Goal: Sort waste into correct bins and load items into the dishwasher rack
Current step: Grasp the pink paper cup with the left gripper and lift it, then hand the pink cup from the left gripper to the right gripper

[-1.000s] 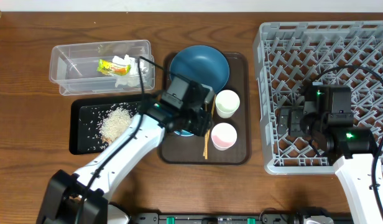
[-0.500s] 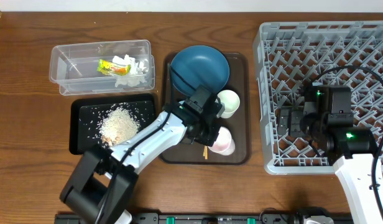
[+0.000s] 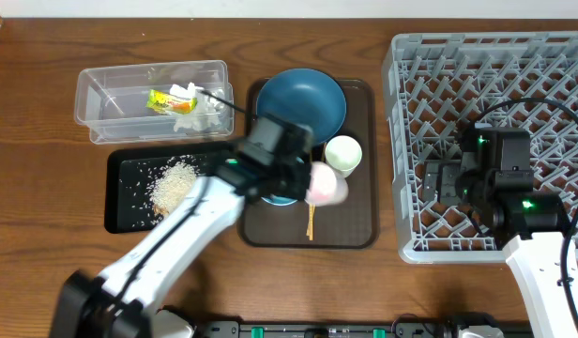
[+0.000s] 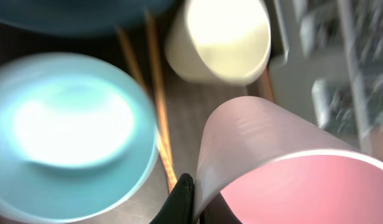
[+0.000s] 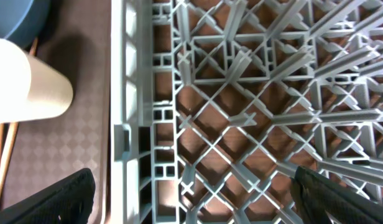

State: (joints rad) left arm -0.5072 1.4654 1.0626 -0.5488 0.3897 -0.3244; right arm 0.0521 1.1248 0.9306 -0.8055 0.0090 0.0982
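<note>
Closest to you on the dark brown rectangular serving tray (image 3: 357, 227) lie the wooden chopsticks (image 3: 311, 222), running away from you past the round light-blue bowl with the white inside (image 4: 70, 130). Just beyond their near tips, your left gripper (image 3: 306, 181) is clamped on the wall of the pink plastic cup (image 3: 327, 185), which hangs tilted over the tray (one dark finger (image 4: 182, 200) shows outside the rim; the other cannot be made out).

Level with that, off to the right, your right gripper (image 5: 194, 199) hovers with its jaws spread wide and nothing between them, over the left edge of the large square light-grey plastic dishwasher rack (image 3: 486, 42).

Further back stands the pale green cup (image 3: 343, 155), upright, just beside the pink one. Behind it sits the round dark-blue plate (image 3: 303, 99).

To the left, the flat black rectangular tray (image 3: 125, 214) holds whitish-beige rice scraps (image 3: 174, 183). Farthest, the clear rectangular plastic box (image 3: 106, 103) contains the yellow-green snack wrapper (image 3: 167, 100) and crumpled white tissue paper (image 3: 203, 110).
</note>
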